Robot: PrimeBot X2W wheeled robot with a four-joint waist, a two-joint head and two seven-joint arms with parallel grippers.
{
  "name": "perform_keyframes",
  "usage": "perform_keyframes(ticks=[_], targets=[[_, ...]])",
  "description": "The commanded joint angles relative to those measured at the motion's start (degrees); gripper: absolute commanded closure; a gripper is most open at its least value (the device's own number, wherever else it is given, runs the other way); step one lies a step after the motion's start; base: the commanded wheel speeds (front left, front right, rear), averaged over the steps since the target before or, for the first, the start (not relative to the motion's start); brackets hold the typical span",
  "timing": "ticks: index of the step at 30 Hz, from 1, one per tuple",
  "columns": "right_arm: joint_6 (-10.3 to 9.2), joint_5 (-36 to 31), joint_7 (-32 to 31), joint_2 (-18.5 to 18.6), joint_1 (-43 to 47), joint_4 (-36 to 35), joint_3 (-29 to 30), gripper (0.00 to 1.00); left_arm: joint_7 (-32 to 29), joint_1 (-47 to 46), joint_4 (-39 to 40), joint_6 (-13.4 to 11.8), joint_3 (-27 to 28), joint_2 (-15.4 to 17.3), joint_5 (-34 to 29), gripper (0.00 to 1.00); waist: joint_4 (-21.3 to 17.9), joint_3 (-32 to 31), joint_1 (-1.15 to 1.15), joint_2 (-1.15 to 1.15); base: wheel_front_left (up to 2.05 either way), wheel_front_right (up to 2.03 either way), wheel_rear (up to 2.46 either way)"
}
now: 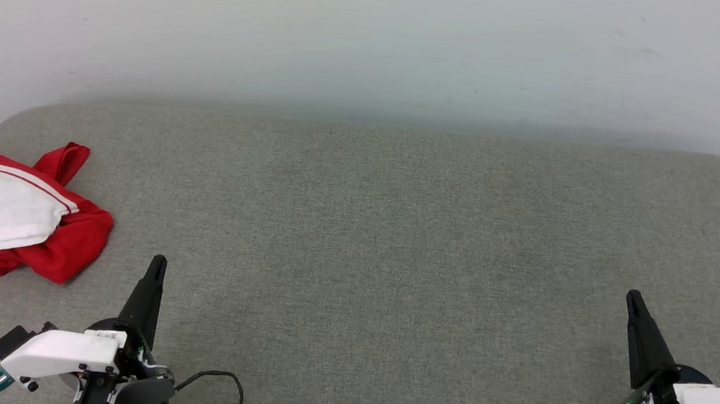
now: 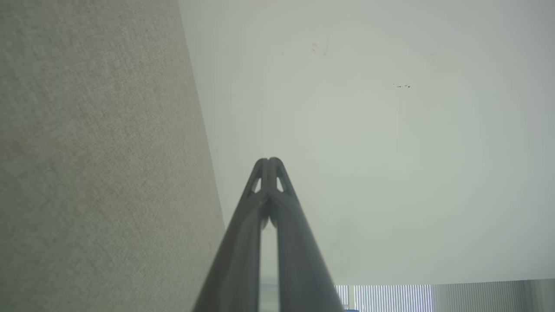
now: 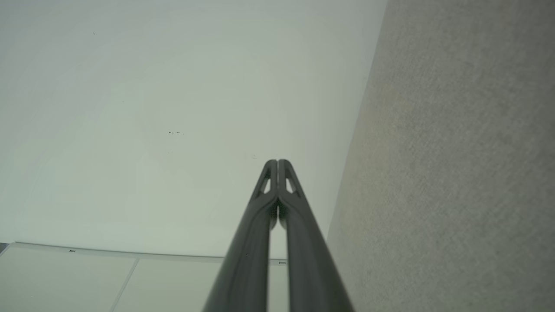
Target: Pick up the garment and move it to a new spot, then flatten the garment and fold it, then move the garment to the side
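**Garment bunched at far left, both tools clenched**

In the head view, the garment (image 1: 17, 213) lies crumpled at the left edge of the grey fabric-covered desk (image 1: 393, 266), with a white sleeve on top of red cloth. Our left tool (image 1: 157, 262) sits near it, clenched and empty. Our right tool (image 1: 632, 297) is well apart, also clenched on nothing. We judge the left should open first, then pinch a raised red fold. The frame edge cuts off the garment's left side, and any chest lettering is buried.

In the left wrist view, our fingers (image 2: 260, 173) meet at the tips, aimed at the wall (image 2: 390, 151).

The right wrist view shows the same: tips together, desk alongside.
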State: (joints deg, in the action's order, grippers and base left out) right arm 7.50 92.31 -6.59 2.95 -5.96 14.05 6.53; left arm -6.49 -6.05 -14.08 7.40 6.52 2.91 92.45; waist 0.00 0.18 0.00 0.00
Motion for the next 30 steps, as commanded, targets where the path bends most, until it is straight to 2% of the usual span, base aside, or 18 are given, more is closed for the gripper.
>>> perform_keyframes(ticks=[1,18,19,30], targets=[[-0.02,0.21,0.0,-0.15,-0.54,0.03,0.01,1.0,-0.24,-0.4,-0.02,0.19,0.11,-0.07,-0.08,1.0,0.0,0.0,0.0,0.0,0.0,0.0,0.0],[-0.02,0.21,0.0,-0.15,-0.54,0.03,0.0,1.0,-0.24,-0.4,-0.01,0.19,0.1,-0.07,-0.07,1.0,0.0,0.0,0.0,0.0,0.0,0.0,0.0],[0.0,0.0,0.0,0.0,0.0,0.0,0.0,0.0,0.0,0.0,0.0,0.0,0.02,0.0,0.0,0.0,0.0,0.0,0.0,0.0,0.0,0.0,0.0],[0.0,-1.75,2.24,-0.02,1.82,0.51,-1.53,0.0,2.32,1.94,-0.38,-0.02,-0.97,-0.14,-1.41,0.0,-0.03,0.08,0.0,0.0,0.0,0.0,0.0]])
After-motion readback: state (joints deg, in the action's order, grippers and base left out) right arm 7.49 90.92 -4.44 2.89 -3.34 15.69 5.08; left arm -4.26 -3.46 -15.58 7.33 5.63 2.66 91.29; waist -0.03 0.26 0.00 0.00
